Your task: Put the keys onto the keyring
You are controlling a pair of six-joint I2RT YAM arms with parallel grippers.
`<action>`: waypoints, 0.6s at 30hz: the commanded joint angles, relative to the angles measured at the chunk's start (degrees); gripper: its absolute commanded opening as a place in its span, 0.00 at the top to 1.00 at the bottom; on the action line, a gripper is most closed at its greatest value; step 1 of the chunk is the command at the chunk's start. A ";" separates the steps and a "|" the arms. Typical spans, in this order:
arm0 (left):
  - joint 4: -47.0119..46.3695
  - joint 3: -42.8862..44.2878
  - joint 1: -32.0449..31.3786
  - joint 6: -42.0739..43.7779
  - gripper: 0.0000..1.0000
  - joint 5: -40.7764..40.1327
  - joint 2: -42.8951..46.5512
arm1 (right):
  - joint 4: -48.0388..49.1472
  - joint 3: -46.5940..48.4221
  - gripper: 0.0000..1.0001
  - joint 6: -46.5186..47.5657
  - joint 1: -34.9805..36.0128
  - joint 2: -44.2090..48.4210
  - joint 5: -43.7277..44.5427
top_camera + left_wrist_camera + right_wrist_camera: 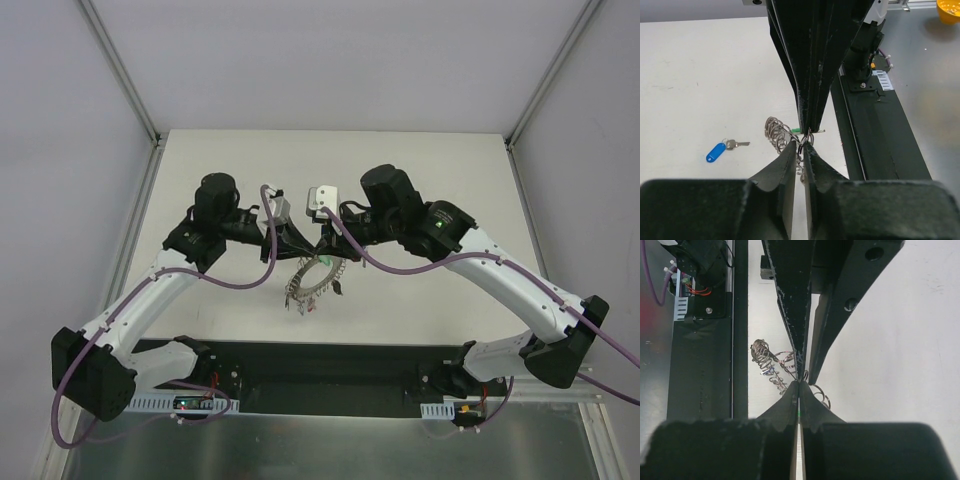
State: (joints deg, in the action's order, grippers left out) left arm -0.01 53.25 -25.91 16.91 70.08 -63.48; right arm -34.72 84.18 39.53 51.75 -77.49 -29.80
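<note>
My two grippers meet tip to tip above the middle of the table. In the top view the keyring, a silvery loop with small rings along it, hangs just below them. My left gripper is shut on the keyring's wire, its jaws only a sliver apart. My right gripper is shut on the green-tagged key, and a green speck shows between its pads. The blue-tagged key lies flat on the table to the left in the left wrist view, apart from both grippers. The coil of rings dangles beside the fingers.
The black base plate with both arm mounts runs along the near edge of the table. An orange bowl sits beyond it, off the table. White enclosure walls with metal corner posts bound the table on three sides.
</note>
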 commanded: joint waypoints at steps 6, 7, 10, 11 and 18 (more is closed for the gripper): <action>-0.69 2.73 -0.28 1.99 1.00 -1.60 -1.82 | 4.04 0.81 0.99 2.57 -2.16 0.76 0.80; -0.69 2.91 -0.02 2.43 1.00 -2.14 -2.08 | 4.22 0.63 0.99 2.75 -2.96 0.85 0.62; -1.30 4.66 1.82 1.82 1.00 -2.85 -4.97 | 4.92 0.11 0.99 3.62 -6.74 0.50 0.01; -2.44 6.32 2.26 0.34 1.00 -2.85 -7.07 | 5.19 0.11 0.99 3.97 -7.62 0.07 -0.25; -12.97 13.62 3.76 -9.86 1.00 -7.59 -16.22 | 6.33 0.02 0.99 6.43 -11.84 -3.09 2.90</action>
State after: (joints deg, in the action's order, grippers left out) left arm -4.69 62.39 -23.18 13.10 65.49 -76.64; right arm -30.63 83.72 43.27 41.21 -79.88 -29.56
